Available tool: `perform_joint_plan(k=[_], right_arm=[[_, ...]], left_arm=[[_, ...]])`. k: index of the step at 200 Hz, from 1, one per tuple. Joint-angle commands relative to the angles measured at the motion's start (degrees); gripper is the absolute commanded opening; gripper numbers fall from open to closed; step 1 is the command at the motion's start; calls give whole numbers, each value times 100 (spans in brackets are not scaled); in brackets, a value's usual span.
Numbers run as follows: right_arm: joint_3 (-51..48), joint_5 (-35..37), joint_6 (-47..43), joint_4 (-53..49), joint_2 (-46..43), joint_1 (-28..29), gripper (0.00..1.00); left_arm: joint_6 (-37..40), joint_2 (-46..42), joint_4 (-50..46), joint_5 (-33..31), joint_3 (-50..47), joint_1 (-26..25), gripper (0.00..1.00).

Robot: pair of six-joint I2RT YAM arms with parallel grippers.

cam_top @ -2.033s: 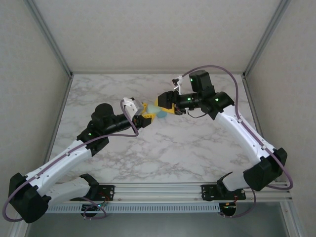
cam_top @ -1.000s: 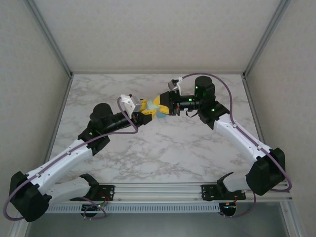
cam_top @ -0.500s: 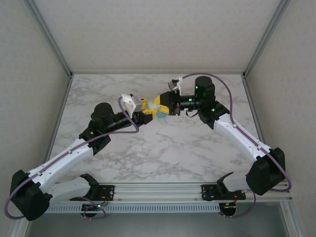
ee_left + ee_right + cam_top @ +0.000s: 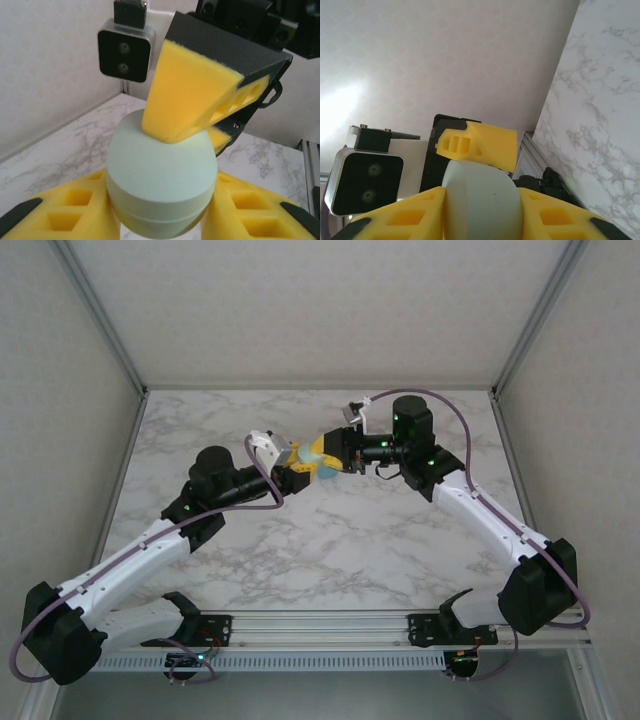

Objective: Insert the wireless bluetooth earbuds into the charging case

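left arm (image 4: 150, 550) sits slightly nearer 1 o'clock than before, left gripper (image 4: 290, 465) and right gripper (image 4: 325, 452) both clamped narrow on the charging case (image 4: 160, 170), aloft just 12 o'clock of table (image 4: 350, 550) centre; case looks closed, so opening it and seating earbuds apparently remain.

Bright, diffuse light; soft close-up focus.

Across two seconds, the right arm's yellow foam fingers (image 4: 190, 95) have swung leftward and narrowed on the rounded mint-green plastic charging case (image 4: 160, 175); the left arm's yellow foam fingers (image 4: 60, 215), carrying it, have edged toward the far wall (image 4: 320, 310).
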Motion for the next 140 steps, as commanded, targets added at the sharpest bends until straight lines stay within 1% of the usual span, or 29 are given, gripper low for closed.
perform_joint_plan(k=[1, 20, 35, 49, 67, 84, 113, 128, 140], right_arm=[[-163, 302, -205, -19, -12, 91, 14], [-209, 469, -173, -4, -63, 76, 13], [-270, 588, -154, -1, -122, 23, 13], [-323, 650, -131, 39, -169, -23, 12], [-394, 734, -117, 66, -233, -74, 11], [-458, 902, -207, -117, -297, -166, 11], [-860, 1667, -625, -458, -448, -346, 13], [-1168, 2174, -843, -643, -414, -407, 13], [-1428, 2397, -910, -620, -275, -415, 13]], left_arm=[[42, 38, -77, -130, 243, -50, 46], [50, 63, -139, -117, 250, -50, 52], [87, 56, -170, -101, 241, -50, 51], [82, 53, -214, -158, 244, -53, 55], [153, 22, -269, -173, 233, -50, 55], [163, -38, -285, -249, 220, -50, 59], [87, -234, -289, -773, 154, -50, 61], [-14, -362, -153, -1152, 28, -50, 63], [-177, -484, -48, -1553, -70, -50, 67]])
